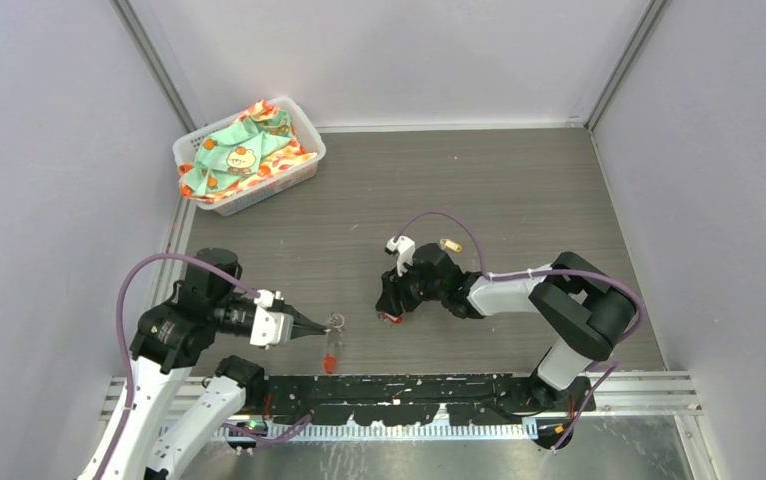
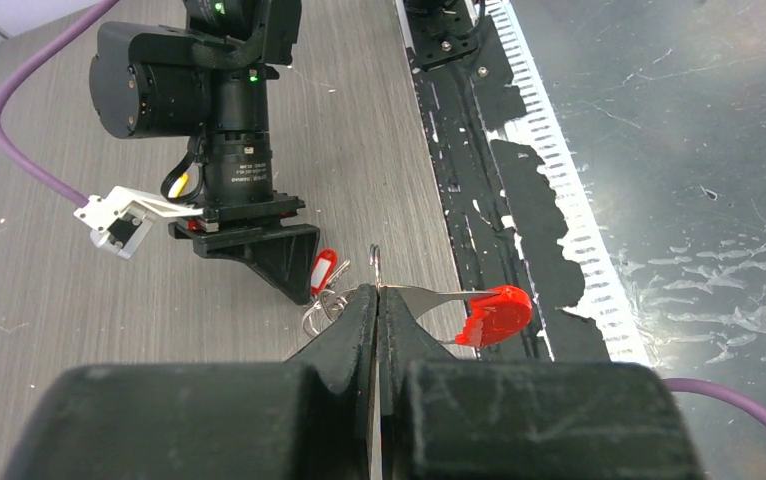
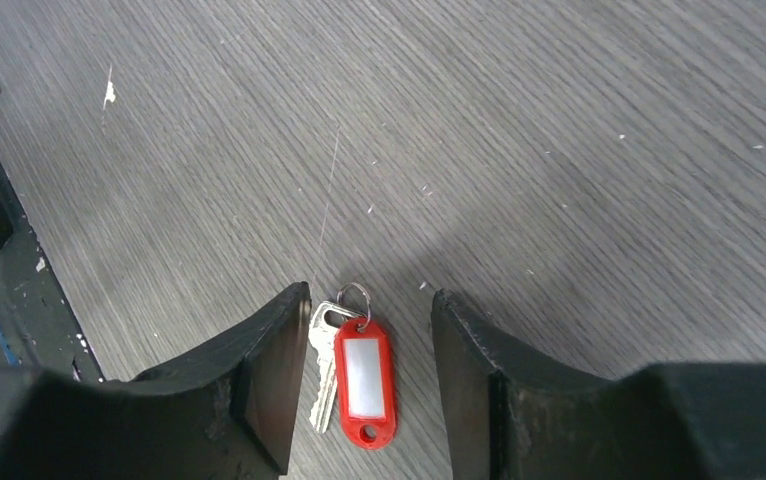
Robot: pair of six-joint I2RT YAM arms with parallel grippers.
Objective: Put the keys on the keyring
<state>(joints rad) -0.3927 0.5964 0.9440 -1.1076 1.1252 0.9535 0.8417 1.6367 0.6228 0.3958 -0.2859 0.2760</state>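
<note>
My left gripper [image 1: 321, 324] is shut on the keyring [image 1: 332, 340], holding it above the table by its silvery metal side; the red crescent hangs below. In the left wrist view my gripper [image 2: 376, 292] pinches the metal and the keyring's red crescent [image 2: 496, 313] sticks out to the right. My right gripper [image 1: 391, 308] is open, pointing down over the red-tagged key [image 1: 391, 319]. In the right wrist view that key [image 3: 364, 370] lies flat between my gripper's [image 3: 369, 296] open fingers, untouched. The yellow-tagged key [image 1: 450, 244] lies on the table behind the right arm.
A white basket [image 1: 304, 130] holding patterned cloth stands at the back left. A black rail [image 1: 409, 390] with torn tape runs along the near table edge. The right gripper's fingers [image 2: 279, 260] stand to the right of and well below the left gripper. Grey walls enclose the table.
</note>
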